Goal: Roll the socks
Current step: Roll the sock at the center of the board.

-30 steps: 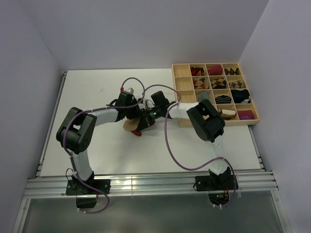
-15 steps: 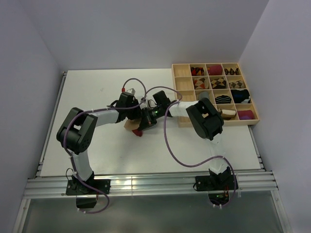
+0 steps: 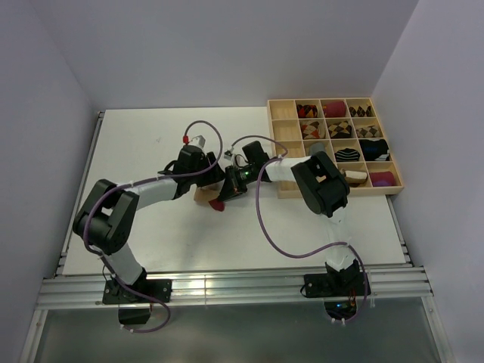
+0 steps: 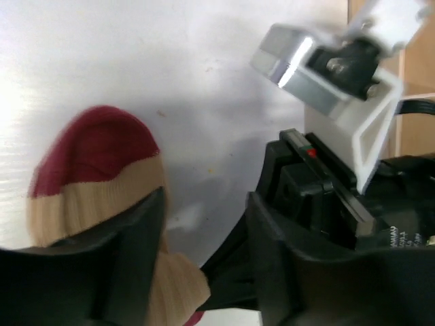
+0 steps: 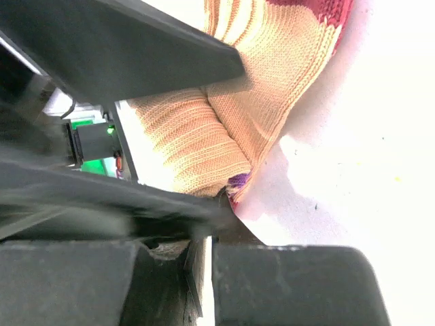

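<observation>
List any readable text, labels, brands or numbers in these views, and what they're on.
No text reads cleanly.
Small white print on the black housing, left wrist view: blurred and cut off, unreadable.
Beige sock, wooden tray: no markings seen.

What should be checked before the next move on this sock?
1. Left gripper jaws open, nothing between the tips: ok.
2. Right gripper jaws closed at the beige sock's folded edge: ok.
3. Fabric truly pinched: cannot tell.
4. Sock fully rolled: not ok, dark-red toe lies flat.
5. Sock on the table, clear of the wooden tray: ok.
</observation>
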{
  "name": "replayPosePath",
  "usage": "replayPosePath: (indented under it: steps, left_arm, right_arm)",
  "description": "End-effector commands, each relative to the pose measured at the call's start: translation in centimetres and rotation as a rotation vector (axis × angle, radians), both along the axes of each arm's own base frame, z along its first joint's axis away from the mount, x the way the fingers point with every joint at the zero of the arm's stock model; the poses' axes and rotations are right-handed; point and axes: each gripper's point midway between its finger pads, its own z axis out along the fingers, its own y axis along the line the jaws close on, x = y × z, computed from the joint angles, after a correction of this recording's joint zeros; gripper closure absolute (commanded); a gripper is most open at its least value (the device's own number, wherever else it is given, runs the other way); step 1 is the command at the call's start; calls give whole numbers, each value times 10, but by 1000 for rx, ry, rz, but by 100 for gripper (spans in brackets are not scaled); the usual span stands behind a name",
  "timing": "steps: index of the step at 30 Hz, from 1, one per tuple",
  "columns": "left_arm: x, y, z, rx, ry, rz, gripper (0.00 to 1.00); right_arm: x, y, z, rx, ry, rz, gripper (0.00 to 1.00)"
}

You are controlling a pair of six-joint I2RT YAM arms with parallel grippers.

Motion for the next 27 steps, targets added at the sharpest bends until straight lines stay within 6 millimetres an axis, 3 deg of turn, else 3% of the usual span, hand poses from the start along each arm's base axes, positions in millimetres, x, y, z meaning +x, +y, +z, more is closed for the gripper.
replayPosePath:
  steps: [1,6,11,12,14,15,18,27]
  left_arm:
    - [11,-2,47,-48,-115,29,40]
    - [10,6,79,-105,-124,128,33]
    - [-12,53,96,-144,-90,406,25]
    - [-25,64,79,-146,-44,460,23]
    - [-38,71,81,-187,-43,486,17]
    - [-50,77,64,-183,-6,507,16]
    - [-66,83,47,-201,23,517,15]
    - [-66,84,26,-224,31,543,14]
  right_arm:
    - [7,-11,-29,-89,2,-51,100]
    - [7,-10,-28,-102,-13,-50,100]
    - [7,-10,-24,-106,-32,-49,100]
    - [7,-9,-24,-108,-35,-48,100]
    - [7,-8,-22,-111,-44,-46,100]
    - [7,-8,-21,-111,-48,-45,100]
    - [7,-6,-19,-118,-61,-42,100]
    - [3,1,-15,-130,-83,-26,100]
